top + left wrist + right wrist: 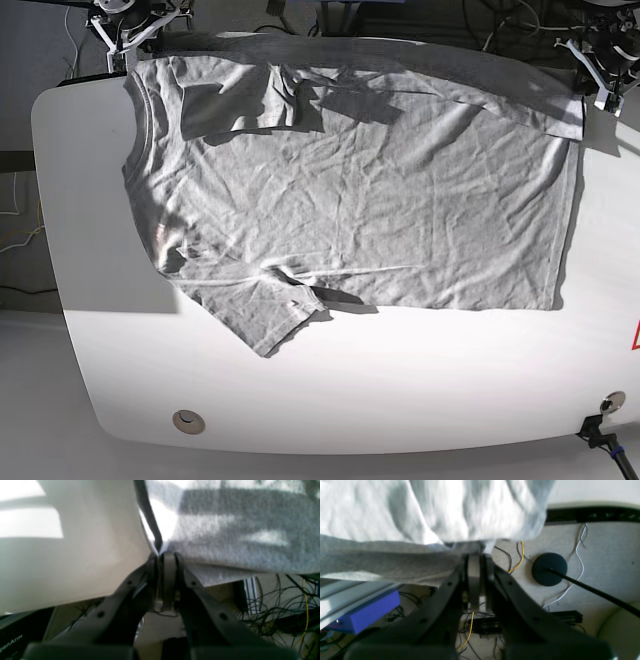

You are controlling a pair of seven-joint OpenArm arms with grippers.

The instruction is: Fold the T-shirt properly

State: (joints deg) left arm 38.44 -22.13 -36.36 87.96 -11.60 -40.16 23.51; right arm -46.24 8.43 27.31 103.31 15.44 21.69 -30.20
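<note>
The white table (pixel 400 400) carries the grey T-shirt (pixel 350 200), spread wide and wrinkled, one sleeve reaching toward the near edge. At the far edge the left gripper (pixel 166 555) is clamped tight on a corner of the cloth, and the right gripper (pixel 475 555) pinches the opposite far corner

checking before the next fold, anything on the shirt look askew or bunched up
Yes. The T-shirt lies wrinkled on the table. Its far sleeve is folded over onto the body, while the near sleeve sticks out flat. Both grippers pinch the far edge at its corners.
</note>
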